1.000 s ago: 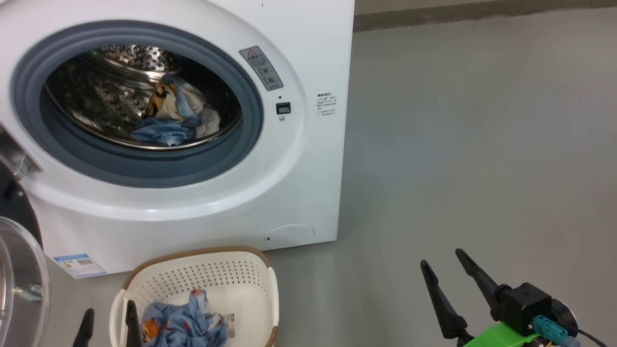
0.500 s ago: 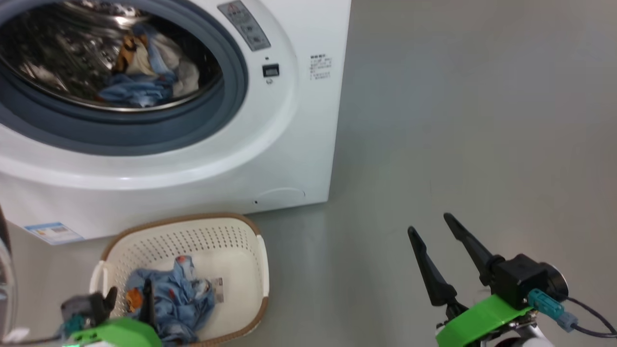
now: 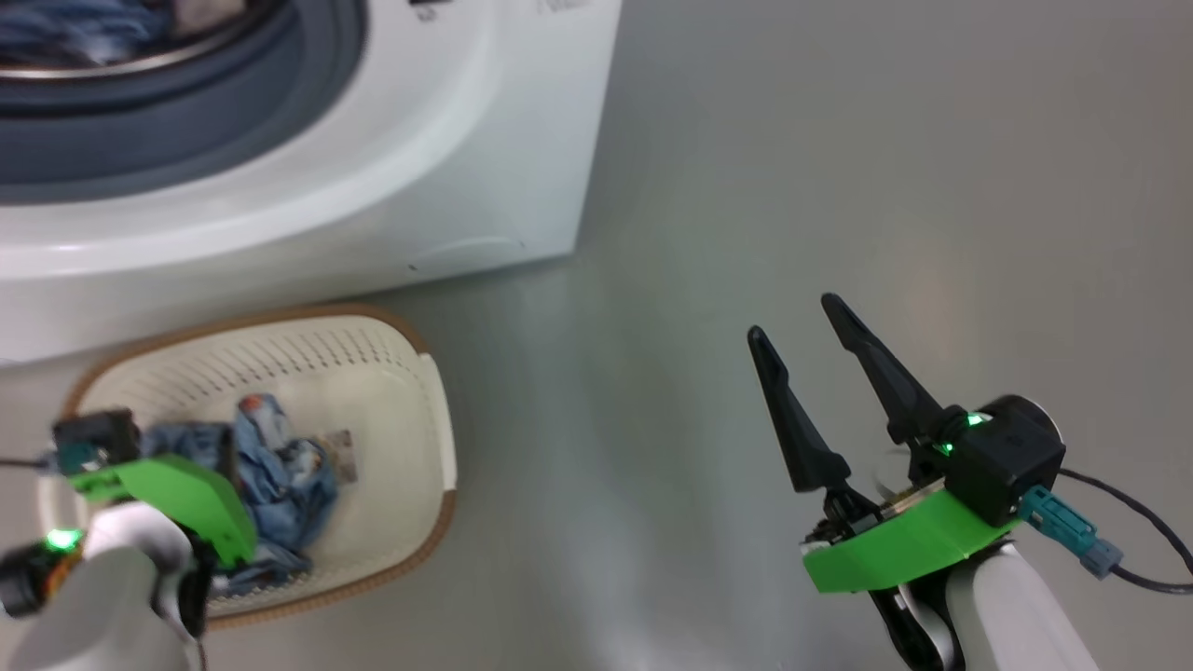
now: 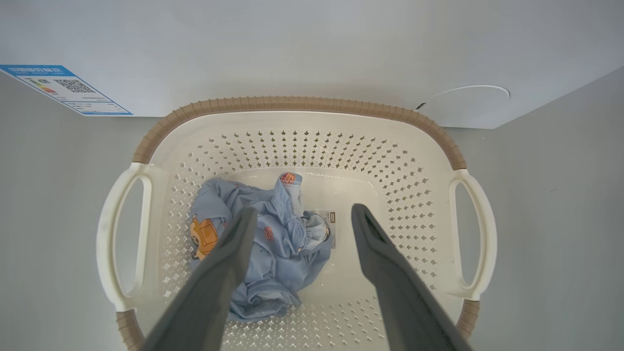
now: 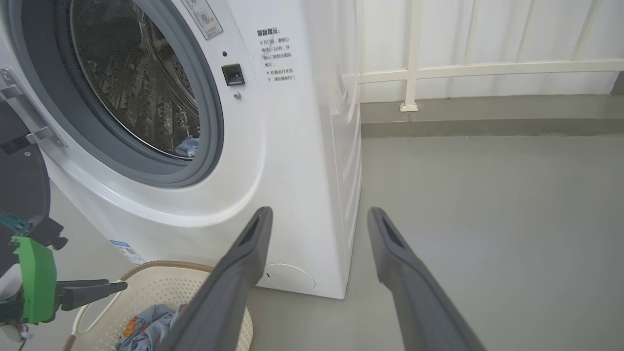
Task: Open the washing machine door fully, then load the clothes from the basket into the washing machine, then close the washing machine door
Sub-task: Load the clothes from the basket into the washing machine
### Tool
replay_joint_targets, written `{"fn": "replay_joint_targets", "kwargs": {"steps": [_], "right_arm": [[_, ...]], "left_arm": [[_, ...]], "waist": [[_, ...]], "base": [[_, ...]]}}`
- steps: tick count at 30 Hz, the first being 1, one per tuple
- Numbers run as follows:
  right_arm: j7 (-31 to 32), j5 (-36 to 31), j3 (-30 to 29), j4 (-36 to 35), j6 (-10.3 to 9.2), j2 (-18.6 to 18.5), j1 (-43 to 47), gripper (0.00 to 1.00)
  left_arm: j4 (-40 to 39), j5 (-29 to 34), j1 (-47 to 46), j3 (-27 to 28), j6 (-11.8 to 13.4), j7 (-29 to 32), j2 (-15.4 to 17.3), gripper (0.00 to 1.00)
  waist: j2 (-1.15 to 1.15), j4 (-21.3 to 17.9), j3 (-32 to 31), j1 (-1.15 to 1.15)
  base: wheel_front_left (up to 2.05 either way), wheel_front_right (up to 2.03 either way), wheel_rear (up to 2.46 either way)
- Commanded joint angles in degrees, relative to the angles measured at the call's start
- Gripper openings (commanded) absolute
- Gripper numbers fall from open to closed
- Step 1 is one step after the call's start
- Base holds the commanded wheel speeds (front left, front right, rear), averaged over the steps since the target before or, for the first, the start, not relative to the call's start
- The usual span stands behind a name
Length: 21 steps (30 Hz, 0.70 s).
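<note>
The washing machine (image 5: 292,170) stands open, its black-rimmed door (image 5: 22,185) swung out to the left. Some blue clothes (image 5: 187,145) lie low in the steel drum. On the floor before the machine sits the cream basket (image 4: 292,103) with a crumpled blue printed garment (image 4: 278,243) on its bottom. My left gripper (image 4: 303,209) hangs open just above that garment, one finger over it and the other over bare basket bottom, nothing held. In the head view its green bracket (image 3: 177,494) covers the basket's left half (image 3: 391,401). My right gripper (image 3: 792,317) is open and empty over bare floor, right of the machine.
Grey floor (image 3: 839,168) stretches to the right of the machine. A white railing and a low kerb (image 5: 463,112) close off the far side. A blue sticker (image 4: 68,90) and a round flap (image 4: 468,105) mark the machine's lower front.
The head camera has tipped down, so the drum has slid partly out of the picture. My left arm has come forward over the basket, one finger now above the garment. Both grippers stay open.
</note>
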Motion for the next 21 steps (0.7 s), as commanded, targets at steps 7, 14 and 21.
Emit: {"fn": "replay_joint_targets", "kwargs": {"steps": [7,14,21], "right_arm": [[-3.84,3.08,4.11,1.04,0.09,0.07,-4.87,1.00],[-5.60,5.24,5.30,2.37,0.09,0.07,-7.47,1.00],[-6.09,6.06,5.95,3.09,0.09,0.07,-8.94,1.00]], "left_arm": [[6.89,2.52,-9.10,0.06,0.28,2.78,6.98,1.00],[11.12,4.69,-14.00,-1.83,1.03,6.34,10.63,1.00],[13.37,5.84,-16.52,-3.08,2.24,9.03,12.31,1.00]], "waist": [[0.00,-9.06,15.58,0.00],[0.00,-11.35,21.28,0.00],[0.00,-12.14,24.57,0.00]], "base": [[0.00,0.00,0.00],[0.00,0.00,0.00],[0.00,0.00,0.00]]}}
